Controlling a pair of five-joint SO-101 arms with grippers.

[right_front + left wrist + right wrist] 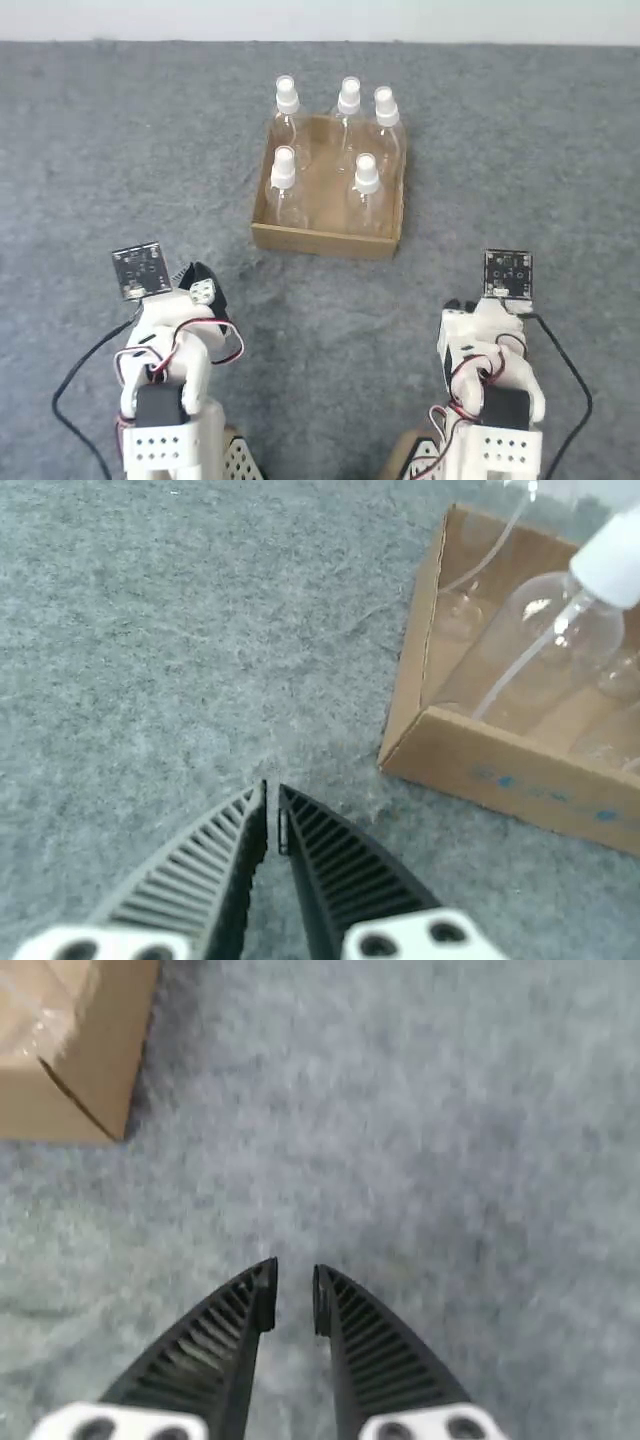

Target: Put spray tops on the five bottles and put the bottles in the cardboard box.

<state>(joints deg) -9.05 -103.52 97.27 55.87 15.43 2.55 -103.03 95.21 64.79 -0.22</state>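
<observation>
The cardboard box point(325, 240) stands at the middle back of the grey carpet. Several clear bottles stand upright inside it, each with a white spray top, for example the front left bottle point(283, 175) and the front right bottle point(366, 180). My left gripper point(272, 798) is shut and holds nothing; it hovers over bare carpet short of the box point(520, 770), where a bottle point(540, 650) shows through the open top. My right gripper point(292, 1280) is shut to a narrow slit with nothing in it, also over bare carpet, away from the box corner point(70, 1050).
Both arms are folded back near the front edge, the left arm point(165, 350) and the right arm point(490, 350). Open carpet lies between them and the box. A pale wall strip runs along the far edge.
</observation>
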